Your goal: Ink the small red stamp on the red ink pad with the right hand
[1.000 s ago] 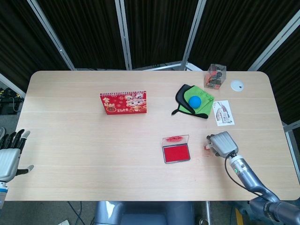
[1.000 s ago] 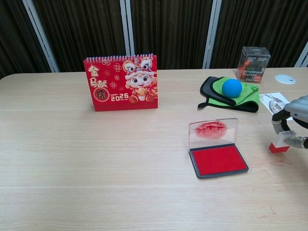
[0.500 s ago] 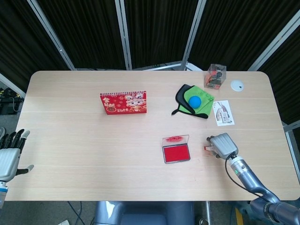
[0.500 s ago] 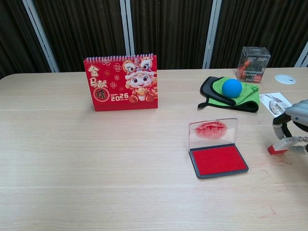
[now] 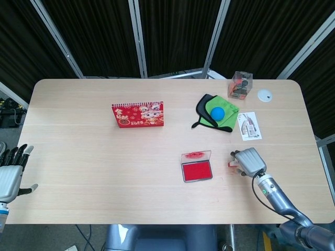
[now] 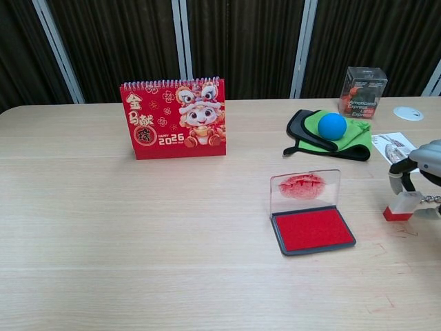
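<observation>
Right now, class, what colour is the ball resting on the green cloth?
Blue; the ball on the green cloth shows best in the chest view.

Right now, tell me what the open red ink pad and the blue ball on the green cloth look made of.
Open red ink pad: likely felt in a dark plastic tray, matte, with a clear glossy ink-smeared lid. Blue ball: matte, probably rubber or foam; no sharp glint.

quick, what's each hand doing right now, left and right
Left hand: open, holding nothing, off the table's left edge.
Right hand: holding the small red stamp, to the right of the red ink pad.
</observation>
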{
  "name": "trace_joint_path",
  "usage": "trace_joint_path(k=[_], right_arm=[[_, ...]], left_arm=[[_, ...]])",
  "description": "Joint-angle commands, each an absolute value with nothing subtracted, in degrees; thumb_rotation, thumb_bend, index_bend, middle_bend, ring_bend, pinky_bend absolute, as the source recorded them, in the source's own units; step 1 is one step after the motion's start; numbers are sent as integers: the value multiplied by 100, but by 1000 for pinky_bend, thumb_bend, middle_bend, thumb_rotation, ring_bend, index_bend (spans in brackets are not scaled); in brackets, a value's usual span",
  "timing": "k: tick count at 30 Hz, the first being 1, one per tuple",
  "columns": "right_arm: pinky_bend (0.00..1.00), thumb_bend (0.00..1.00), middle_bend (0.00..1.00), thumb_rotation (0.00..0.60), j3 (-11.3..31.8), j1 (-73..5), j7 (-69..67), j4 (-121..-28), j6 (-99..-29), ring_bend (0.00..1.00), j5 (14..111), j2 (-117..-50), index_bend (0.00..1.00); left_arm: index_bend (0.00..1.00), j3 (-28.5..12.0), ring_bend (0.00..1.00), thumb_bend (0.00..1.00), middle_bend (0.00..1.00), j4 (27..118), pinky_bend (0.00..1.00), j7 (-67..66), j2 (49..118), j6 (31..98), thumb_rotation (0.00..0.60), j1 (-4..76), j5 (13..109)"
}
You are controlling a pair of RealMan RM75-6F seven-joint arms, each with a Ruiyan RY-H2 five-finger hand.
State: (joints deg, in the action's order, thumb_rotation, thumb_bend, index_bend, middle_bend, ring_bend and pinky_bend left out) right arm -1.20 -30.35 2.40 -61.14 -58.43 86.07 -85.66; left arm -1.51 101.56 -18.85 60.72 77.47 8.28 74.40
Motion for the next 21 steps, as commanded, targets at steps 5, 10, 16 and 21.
trace_joint_path(k=[5,10,16,21], right_arm=[[1000,183,483,600,-68,-2925,146,-6642,-6284,788,8760,-8155,428],[1000,183,472,600,-25,-2649,-34,-7408,-7020,780,8947,-7527,419],[632,64,332,600,-34,-1956,-496,-8169,-8227,437,9060,-6926,303],[47,0,9,600,-163,-1383,-863,-8578,-8784,2,8951,-6696,21]], left_arm=[[0,-146,0,0,0,10184,0,-1833,6033,7758,600,819,7460],[0,-114,0,0,0,10242,0,-1695,5952,7828,600,777,7596],[0,-43,0,0,0,10295,0,-1468,5836,7940,600,711,7866],[0,9,0,0,0,10281,0,-1285,5767,8010,600,667,8062]])
